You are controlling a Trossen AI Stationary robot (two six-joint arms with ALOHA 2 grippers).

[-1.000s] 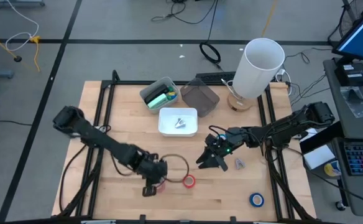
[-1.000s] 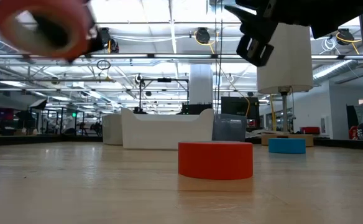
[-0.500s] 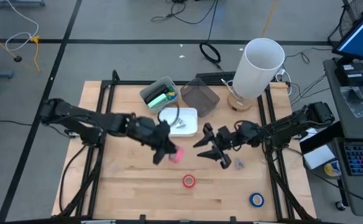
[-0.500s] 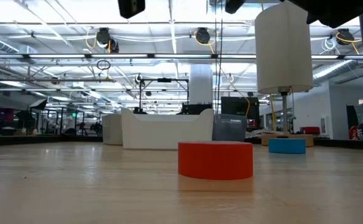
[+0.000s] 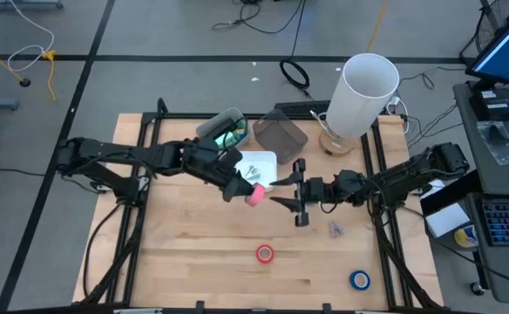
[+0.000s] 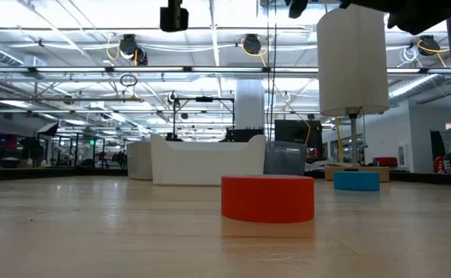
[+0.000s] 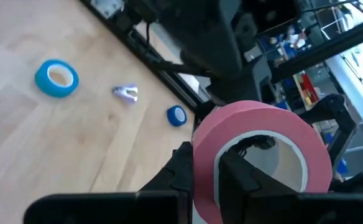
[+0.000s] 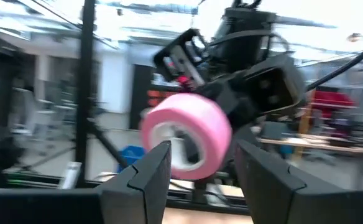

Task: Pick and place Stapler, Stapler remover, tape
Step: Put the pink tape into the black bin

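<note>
Near the centre of the high view, the left gripper (image 5: 242, 188) is clamped on a pink tape roll (image 5: 254, 194), held in the air just below the white tray (image 5: 268, 160). The right gripper (image 5: 296, 202) faces it from the right, fingers parted and empty (nothing between them). A red tape roll (image 5: 264, 254) lies lower centre, a blue tape roll (image 5: 360, 280) lower right.

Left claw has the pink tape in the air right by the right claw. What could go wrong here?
1. The left claw holds the pink tape by the roll's wall only; a bump could knock it loose.
2. The right claw faces it close by with jaws apart, so the arms may collide.
3. A dropped roll could roll away across the table.
</note>
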